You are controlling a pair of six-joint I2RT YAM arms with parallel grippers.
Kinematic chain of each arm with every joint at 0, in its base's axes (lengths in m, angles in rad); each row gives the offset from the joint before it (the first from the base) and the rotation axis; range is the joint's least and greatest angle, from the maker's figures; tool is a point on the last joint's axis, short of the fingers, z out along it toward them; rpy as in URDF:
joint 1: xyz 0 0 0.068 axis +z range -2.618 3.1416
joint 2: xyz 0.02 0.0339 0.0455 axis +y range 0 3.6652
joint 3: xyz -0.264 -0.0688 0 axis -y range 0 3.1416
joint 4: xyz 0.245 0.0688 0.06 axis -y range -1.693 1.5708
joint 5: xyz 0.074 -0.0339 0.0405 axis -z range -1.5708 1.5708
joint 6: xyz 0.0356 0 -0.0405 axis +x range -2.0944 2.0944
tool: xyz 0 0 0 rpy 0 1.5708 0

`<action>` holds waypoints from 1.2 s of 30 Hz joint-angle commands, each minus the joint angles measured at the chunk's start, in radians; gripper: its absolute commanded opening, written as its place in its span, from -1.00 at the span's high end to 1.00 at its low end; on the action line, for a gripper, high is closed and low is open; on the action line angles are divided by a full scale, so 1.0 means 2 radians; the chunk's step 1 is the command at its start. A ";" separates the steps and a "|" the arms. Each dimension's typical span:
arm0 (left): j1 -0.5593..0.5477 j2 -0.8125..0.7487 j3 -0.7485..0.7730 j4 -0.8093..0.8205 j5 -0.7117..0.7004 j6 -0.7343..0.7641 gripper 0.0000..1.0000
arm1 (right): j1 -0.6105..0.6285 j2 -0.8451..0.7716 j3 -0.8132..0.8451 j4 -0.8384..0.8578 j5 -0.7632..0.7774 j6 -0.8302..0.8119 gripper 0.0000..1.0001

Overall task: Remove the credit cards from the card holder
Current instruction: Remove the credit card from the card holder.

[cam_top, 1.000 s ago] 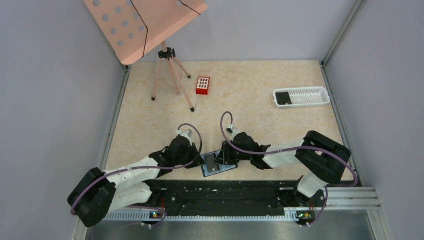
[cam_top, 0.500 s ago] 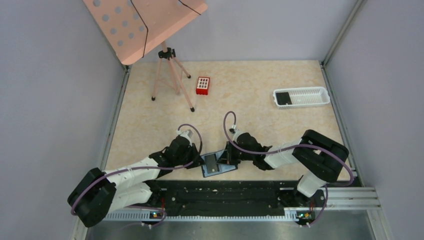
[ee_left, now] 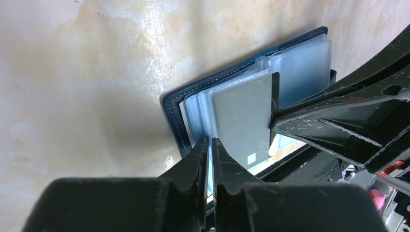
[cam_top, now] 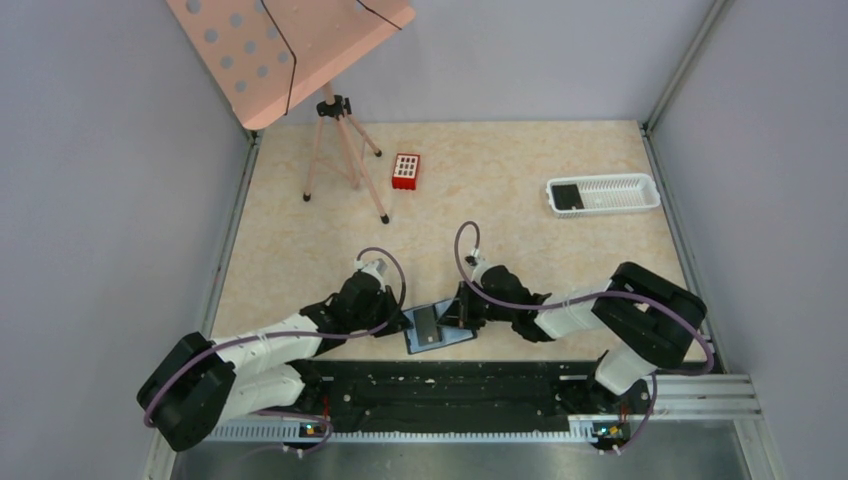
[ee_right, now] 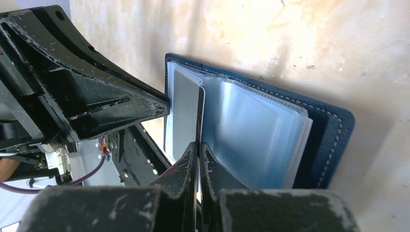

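1. Table (cam_top: 560,250): pale marbled top, grey walls on three sides.
2. Pink perforated board (cam_top: 290,50) on a tripod (cam_top: 340,150): stands at the far left of the table, board tilted.
3. Left arm (cam_top: 260,350): reaches in from the near left edge. The left gripper (ee_left: 208,145) lies low at the left edge of the card holder. Its jaws are clenched almost together, with only a pale sliver between the fingers. The sliver looks like a clear sleeve of the holder, though the left wrist view is too tight to be sure.
4. Right arm (cam_top: 610,310): reaches in from the near right. The right gripper (ee_right: 198,147) is fully clenched on the thin dark edge of the credit card, and its tips face those of the left gripper.
5. White slotted tray (cam_top: 650,195): at the far right, well apart from both arms. A dark flat rectangle (cam_top: 566,197) lies in its left end.
6. Card holder (ee_left: 174,104): blue, stitched border, lying open on the table near the front edge, between the two grippers. Its clear plastic sleeves are fanned out.
7. Credit card (ee_left: 241,121): grey face, light markings near one corner. It sits among the sleeves on the left half of the holder, with its free edge in the right jaws.
8. Red block (cam_top: 405,171): small, white top with dark holes, just right of the tripod legs.
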 commanded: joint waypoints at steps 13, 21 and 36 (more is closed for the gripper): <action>0.000 0.052 0.001 -0.005 -0.010 0.014 0.77 | -0.039 -0.078 -0.026 -0.047 0.001 -0.019 1.00; 0.000 0.042 0.008 0.012 -0.002 0.014 0.77 | -0.039 -0.032 -0.031 0.035 -0.057 -0.006 1.00; 0.000 0.029 0.024 -0.028 -0.023 0.039 0.76 | -0.042 -0.120 -0.032 -0.077 0.003 -0.025 1.00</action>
